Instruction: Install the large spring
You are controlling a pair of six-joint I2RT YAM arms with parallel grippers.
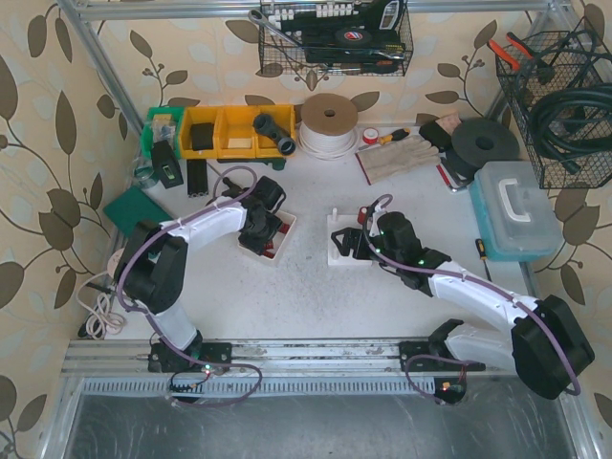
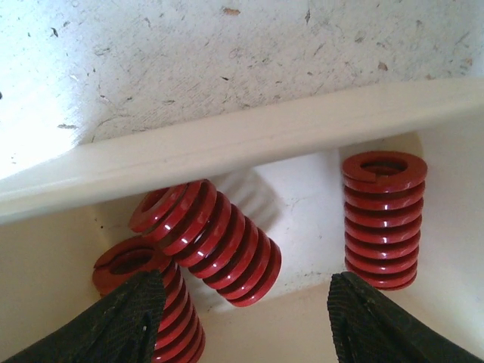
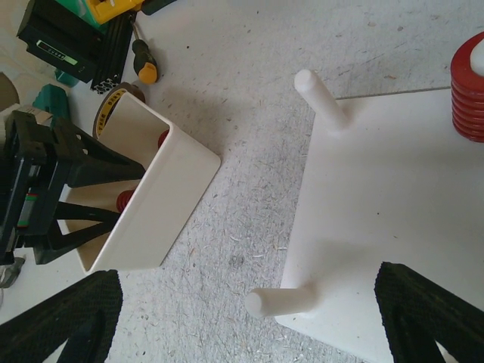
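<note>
White table [image 1: 316,296] — left tool [image 2: 246,302] (jaws parted) hangs over springs [image 2: 204,231] in tray [image 2: 227,144].

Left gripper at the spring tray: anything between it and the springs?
Nothing visible. The left gripper is open over the tray, the leaning spring lying bare ahead of the gap between its fingers. One caveat: a second spring sits close by one finger and might get bumped. The upright spring stands apart at the right.

One white tray [image 2: 227,144] beyond the left fingers [image 2: 113,325] held three: upright red spring [image 2: 382,219], tipped red spring [image 2: 208,238], half-hidden red spring [image 2: 125,265]. Beyond the right fingers [image 3: 68,318], one base plate [image 3: 378,197] carried two bare pegs [image 3: 321,98] [image 3: 283,301] and one fitted spring [image 3: 469,83].
</note>
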